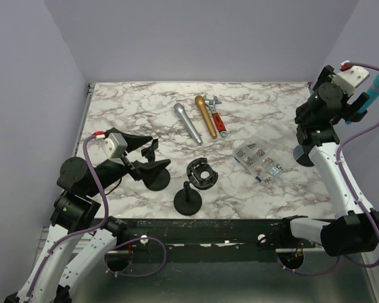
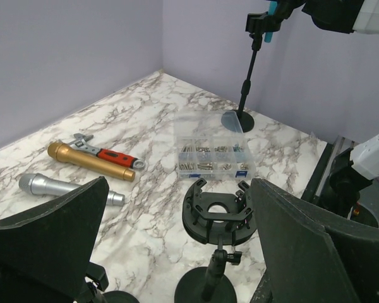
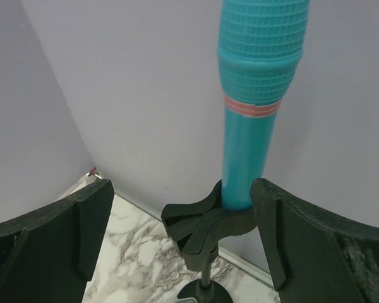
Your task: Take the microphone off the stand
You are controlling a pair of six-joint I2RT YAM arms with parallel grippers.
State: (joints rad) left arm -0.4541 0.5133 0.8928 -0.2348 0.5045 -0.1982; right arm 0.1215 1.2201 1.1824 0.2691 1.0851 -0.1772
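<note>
A teal microphone (image 3: 256, 95) with a pink ring stands upright in the black clip (image 3: 208, 224) of a thin stand (image 2: 247, 69), at the table's right edge, about midway between front and back. It also shows in the top view (image 1: 377, 85), and only its lower end in the left wrist view (image 2: 273, 7). My right gripper (image 3: 180, 240) is open at clip height. The clip and the microphone's shaft lie between its fingers, the shaft close beside the right finger (image 3: 322, 246). My left gripper (image 1: 148, 154) is open and empty at the near left.
A silver microphone (image 1: 187, 124), a gold microphone (image 1: 206, 116) and a red-handled wrench (image 1: 217, 117) lie mid-table. A clear box of screws (image 1: 259, 159) sits right of centre. An empty shock-mount stand (image 1: 196, 183) and a small black stand (image 1: 156, 180) are near my left gripper.
</note>
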